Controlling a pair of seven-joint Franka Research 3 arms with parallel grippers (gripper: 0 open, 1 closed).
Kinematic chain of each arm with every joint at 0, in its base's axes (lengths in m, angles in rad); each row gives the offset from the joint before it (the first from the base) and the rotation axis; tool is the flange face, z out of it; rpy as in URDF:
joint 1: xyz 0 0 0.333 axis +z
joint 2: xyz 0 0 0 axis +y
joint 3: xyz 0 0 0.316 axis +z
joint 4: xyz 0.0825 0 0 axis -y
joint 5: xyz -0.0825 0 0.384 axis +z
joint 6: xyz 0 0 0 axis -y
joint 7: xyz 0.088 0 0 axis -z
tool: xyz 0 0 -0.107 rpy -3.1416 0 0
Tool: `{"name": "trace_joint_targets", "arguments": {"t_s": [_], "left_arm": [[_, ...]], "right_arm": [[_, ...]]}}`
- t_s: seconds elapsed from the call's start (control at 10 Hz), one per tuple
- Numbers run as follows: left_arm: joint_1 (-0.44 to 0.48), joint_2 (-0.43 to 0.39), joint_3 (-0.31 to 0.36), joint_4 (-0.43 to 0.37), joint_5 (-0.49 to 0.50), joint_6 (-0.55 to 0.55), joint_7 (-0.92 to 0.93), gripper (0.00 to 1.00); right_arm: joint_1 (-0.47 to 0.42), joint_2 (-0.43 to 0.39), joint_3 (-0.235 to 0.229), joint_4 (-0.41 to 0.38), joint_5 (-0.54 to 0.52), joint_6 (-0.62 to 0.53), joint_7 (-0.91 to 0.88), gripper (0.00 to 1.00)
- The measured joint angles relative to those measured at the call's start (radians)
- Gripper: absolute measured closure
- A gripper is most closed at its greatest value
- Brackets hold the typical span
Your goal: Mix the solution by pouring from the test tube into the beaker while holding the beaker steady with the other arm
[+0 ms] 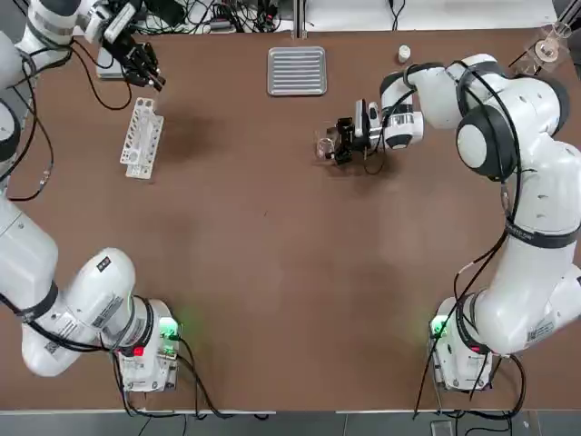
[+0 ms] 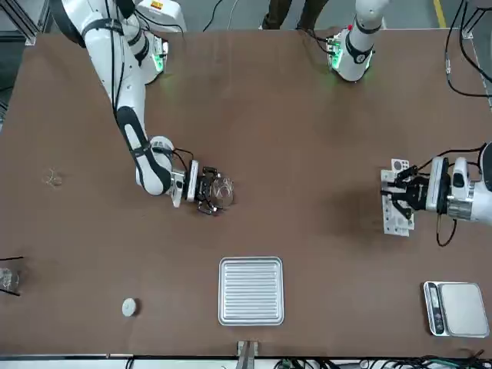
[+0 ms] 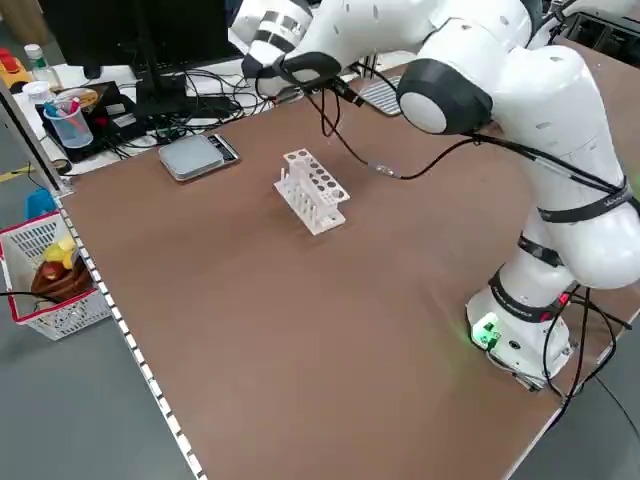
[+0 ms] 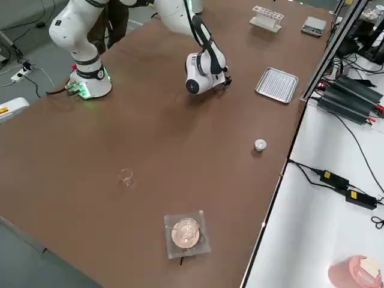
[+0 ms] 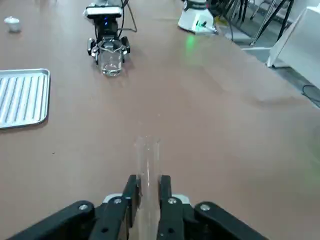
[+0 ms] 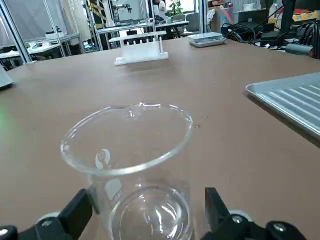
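The beaker (image 1: 325, 145) (image 2: 222, 192) stands upright on the brown table, right of centre. My right gripper (image 1: 340, 143) (image 6: 147, 200) is low at the table, open, one finger on each side of the beaker (image 6: 135, 165), with slim gaps to the glass. A little clear liquid seems to lie in its bottom. Far to the left, my left gripper (image 1: 152, 77) (image 5: 148, 182) is shut on a clear test tube (image 5: 147, 160), which sticks out past its fingers. It hovers by the far end of the white tube rack (image 1: 142, 136) (image 2: 396, 201). The beaker (image 5: 111, 57) shows far off there.
A ribbed metal tray (image 1: 297, 71) (image 2: 250, 290) lies at the far edge, between the arms. A small scale (image 2: 457, 307) sits beyond the rack. A white cap (image 1: 404, 54), a tiny glass piece (image 2: 52, 178) and a flask on a stand (image 1: 549, 45) are at the right.
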Motion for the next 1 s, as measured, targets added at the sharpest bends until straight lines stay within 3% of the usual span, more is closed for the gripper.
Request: {"name": "trace_joint_targets", "arguments": {"t_s": [0.2, 0.5, 1.0], "left_arm": [[0.122, -0.001, -0.042, -0.022, -0.001, -0.079, 0.073, 0.78], [0.252, 0.024, -0.044, -0.051, -0.027, -0.155, 0.215, 0.78], [0.276, 0.099, -0.034, -0.057, -0.123, -0.155, 0.31, 0.78]], "right_arm": [[-0.006, 0.0, 0.009, 0.0, 0.001, 0.0, 0.001, 0.0], [-0.018, 0.0, 0.014, 0.0, 0.001, -0.001, 0.001, 0.0], [-0.038, 0.0, 0.018, -0.007, 0.001, -0.011, 0.002, 0.0]]}}
